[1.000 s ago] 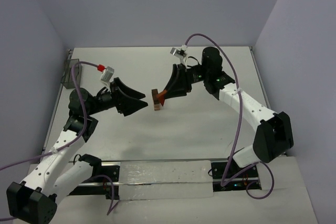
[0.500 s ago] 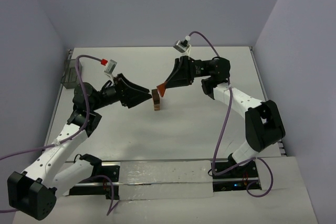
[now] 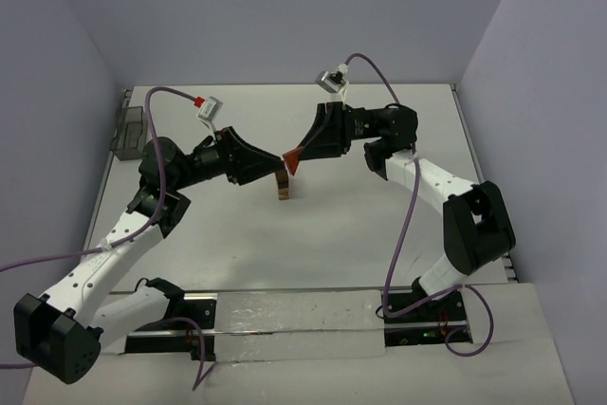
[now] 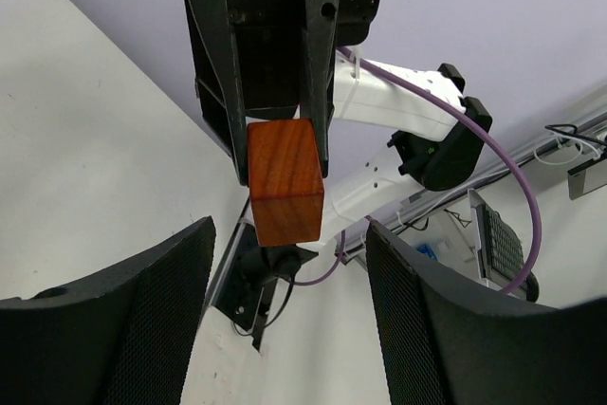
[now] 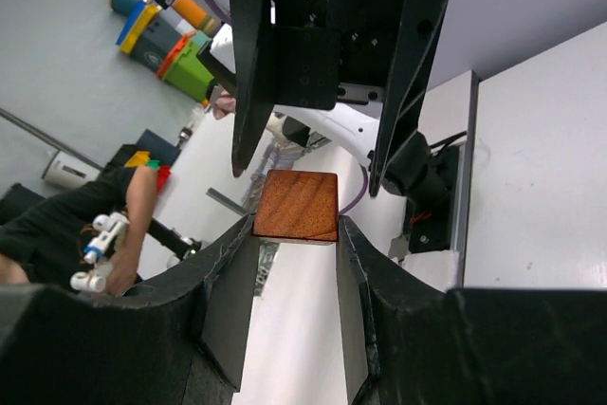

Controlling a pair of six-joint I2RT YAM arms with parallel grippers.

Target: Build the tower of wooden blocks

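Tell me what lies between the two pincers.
Only a reddish-brown block, held by the right pincer; the open left pincer faces it. The left wrist view shows this.

A greyish see-through box [image 3: 127,132] sits at the far left edge of the white desk [image 3: 360,230], beside the lilac wall [image 3: 47,92]. A crinkled clear sheet [image 3: 294,324] lies along the near edge. Off the desk are blurred colourful items [image 5: 166,30], possibly containers.

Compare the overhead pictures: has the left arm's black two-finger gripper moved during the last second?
Yes. The black left gripper has shifted rightward, up to the narrow tan-and-brown wood block tower, which stands unmoved.
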